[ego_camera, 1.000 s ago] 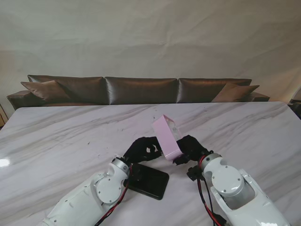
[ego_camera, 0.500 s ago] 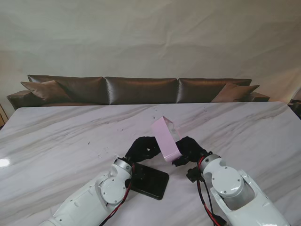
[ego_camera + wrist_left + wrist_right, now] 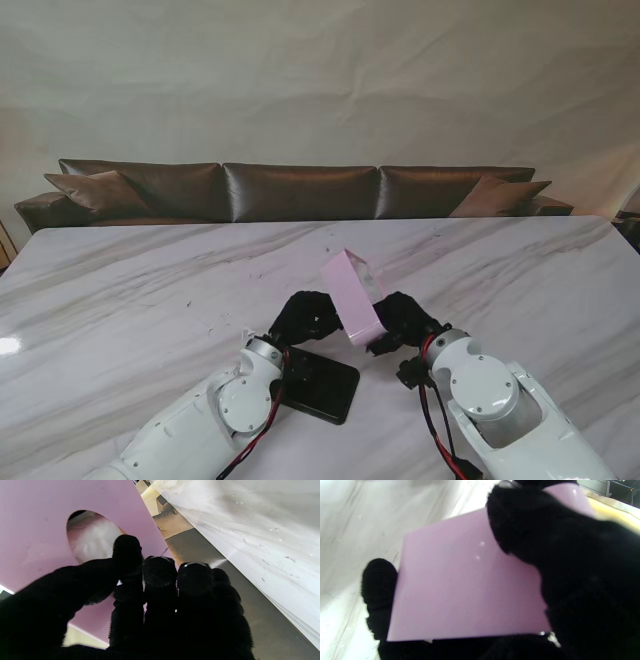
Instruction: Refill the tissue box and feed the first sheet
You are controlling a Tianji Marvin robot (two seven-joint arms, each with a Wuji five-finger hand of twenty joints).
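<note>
Stand view: pink tissue box (image 3: 351,296) tilted, lifted off marble table (image 3: 120,290), clasped by right hand (image 3: 405,318); left hand (image 3: 303,317) just beside box, over black slab (image 3: 320,383). Left wrist: fingers (image 3: 127,555) at box's oval opening, white tissue inside; grasp unclear. Right wrist: plain box face, thumb across it.

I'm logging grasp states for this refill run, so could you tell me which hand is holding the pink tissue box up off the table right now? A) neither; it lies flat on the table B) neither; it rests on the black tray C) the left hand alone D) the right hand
D: the right hand wraps its fingers around the pink tissue box, which is tilted up, while the left hand only reaches its fingertips toward the oval opening.
</note>
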